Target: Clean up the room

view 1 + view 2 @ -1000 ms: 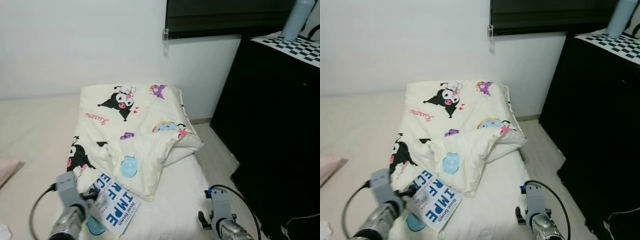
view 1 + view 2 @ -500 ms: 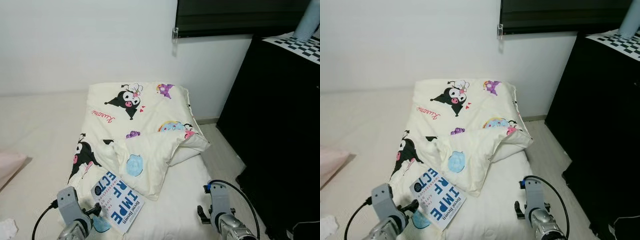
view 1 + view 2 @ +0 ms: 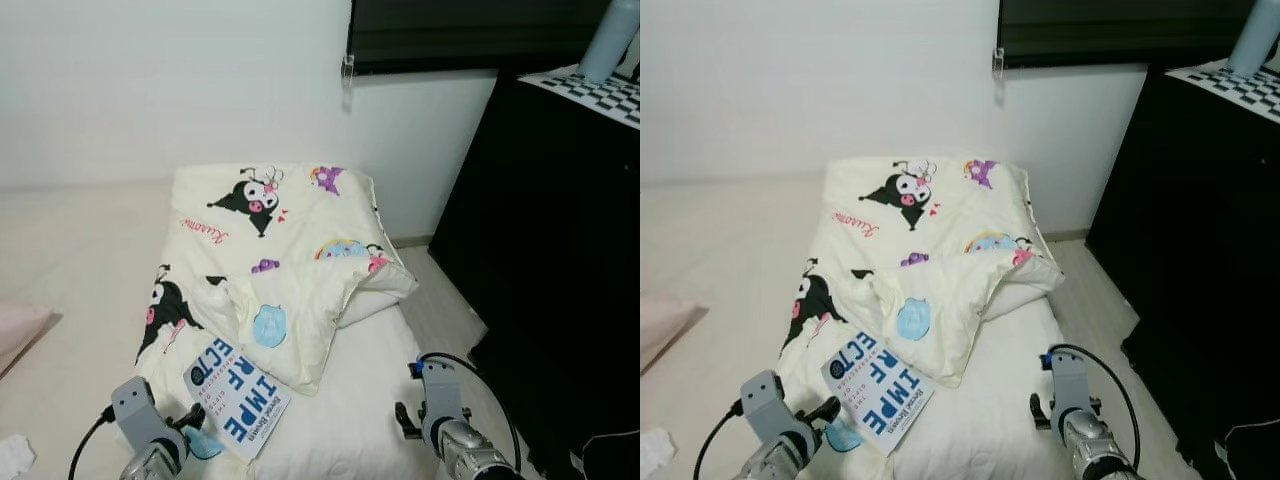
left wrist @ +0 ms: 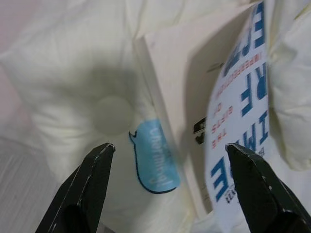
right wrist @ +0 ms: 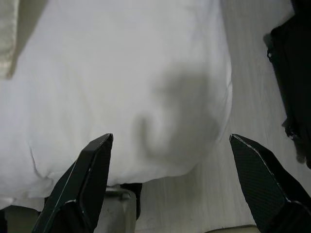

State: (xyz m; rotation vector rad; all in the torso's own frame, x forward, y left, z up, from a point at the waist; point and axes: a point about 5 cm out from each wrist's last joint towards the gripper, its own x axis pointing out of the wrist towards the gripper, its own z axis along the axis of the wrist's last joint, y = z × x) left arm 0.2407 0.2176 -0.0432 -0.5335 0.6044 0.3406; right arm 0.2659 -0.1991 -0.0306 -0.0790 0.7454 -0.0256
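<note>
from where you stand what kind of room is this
Most likely a bedroom with a raised bed: a white mattress lies on the bed, a cartoon-print quilt is rumpled on it with a book on top, and a tall black cabinet stands beside it.

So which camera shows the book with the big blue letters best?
The left eye view: the whole book shows there, lying on the cartoon-print comforter, cover readable. The right eye view shows nearly the same. The left wrist view catches its edge and part of the cover between the open left end effector fingers.

book point(image 3: 236, 399) on quilt point(image 3: 270, 270) | quilt on mattress point(image 3: 355, 410) | cabinet point(image 3: 560, 250) right
</note>
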